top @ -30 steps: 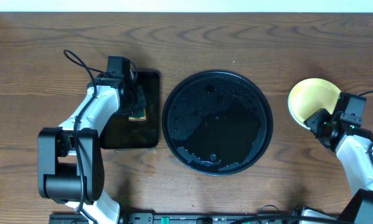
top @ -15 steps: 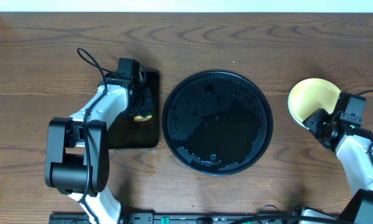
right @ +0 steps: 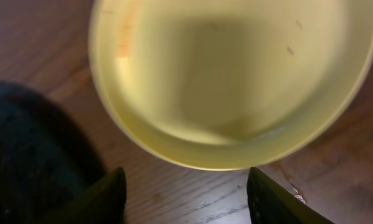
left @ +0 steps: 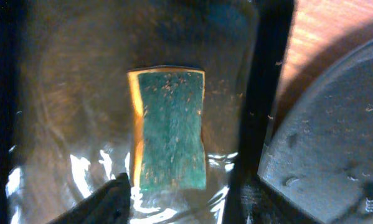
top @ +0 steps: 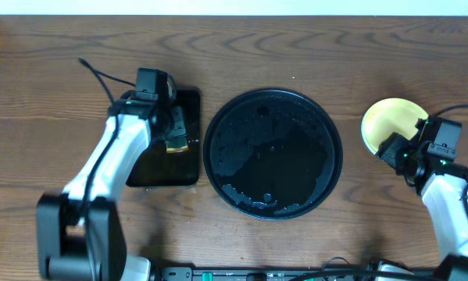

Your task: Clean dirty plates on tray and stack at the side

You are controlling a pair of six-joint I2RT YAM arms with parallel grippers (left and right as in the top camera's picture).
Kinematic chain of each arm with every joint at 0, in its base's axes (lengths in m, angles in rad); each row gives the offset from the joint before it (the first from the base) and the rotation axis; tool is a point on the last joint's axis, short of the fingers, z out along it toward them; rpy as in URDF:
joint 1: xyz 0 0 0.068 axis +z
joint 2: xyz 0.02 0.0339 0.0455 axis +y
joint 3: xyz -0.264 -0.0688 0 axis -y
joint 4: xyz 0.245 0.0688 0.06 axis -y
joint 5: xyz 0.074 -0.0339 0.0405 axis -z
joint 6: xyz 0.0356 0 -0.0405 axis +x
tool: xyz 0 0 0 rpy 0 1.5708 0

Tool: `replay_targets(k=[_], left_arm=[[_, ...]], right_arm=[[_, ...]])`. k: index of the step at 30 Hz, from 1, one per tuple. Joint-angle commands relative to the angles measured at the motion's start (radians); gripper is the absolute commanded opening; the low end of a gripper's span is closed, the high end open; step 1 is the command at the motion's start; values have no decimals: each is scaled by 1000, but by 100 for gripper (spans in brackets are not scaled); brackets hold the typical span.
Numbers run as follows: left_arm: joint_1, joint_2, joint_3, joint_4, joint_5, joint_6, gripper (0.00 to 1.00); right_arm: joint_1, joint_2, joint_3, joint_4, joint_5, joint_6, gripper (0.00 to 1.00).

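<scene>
The round black tray (top: 274,156) lies wet at the table's centre with no plates on it; its rim (left: 335,137) shows at the right of the left wrist view. One pale yellow plate (top: 390,121) rests on the bare wood at the far right. My right gripper (top: 396,148) is just in front of that plate (right: 230,74), and it (right: 186,199) is open with only tabletop between the fingers. My left gripper (top: 173,129) hovers open above a green and yellow sponge (left: 170,127), its fingers (left: 105,199) clear of it. No mint-blue plates are visible.
The sponge (top: 173,141) lies flat on a small rectangular black tray (top: 151,168), wet and glossy, left of the round tray. The left arm crosses over this tray. Bare wood-grain table surrounds both trays, and a pale wall edge runs along the back.
My left gripper went from shut to open and left the sponge lying on the rectangular tray. The right gripper opened slightly wider by the yellow plate.
</scene>
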Motion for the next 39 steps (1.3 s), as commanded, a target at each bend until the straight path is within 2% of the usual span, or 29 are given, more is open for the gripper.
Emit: replay_targets(k=[1,5,9,12,17,20,24,30,34,39], left_arm=[[-1,-97,-9,-43,-58,10,66],[-1,-200,-9,-135,-135,10,74],[-1,-283,-9,-243,-139,10,78],[-1,-341,-10,-335,-138,6,79],[-2,-473,-34,-385,-135,6,83],[-3,-612,-103,-370,-133,30,84],[-14,-813,-216,-316,-97,122,84],[-14,-1091,-334,-275,-86,112,84],[-14,-1169,-341,-280,-86,112,85],[-14,-1178,-341,-290,-86,112,85]], right_arm=[[66,-68,31,0,-53,-191,63],[160,-107,42,0,-77,-331,65],[251,-113,57,-7,-106,-416,73],[305,-126,70,-29,-79,-399,89],[309,-201,70,-93,-69,-301,91],[309,-299,67,-154,-62,-308,99],[310,-444,56,-230,2,-312,99],[310,-651,22,-286,75,-279,99],[310,-705,22,-302,73,-279,99],[310,-709,22,-323,74,-279,99]])
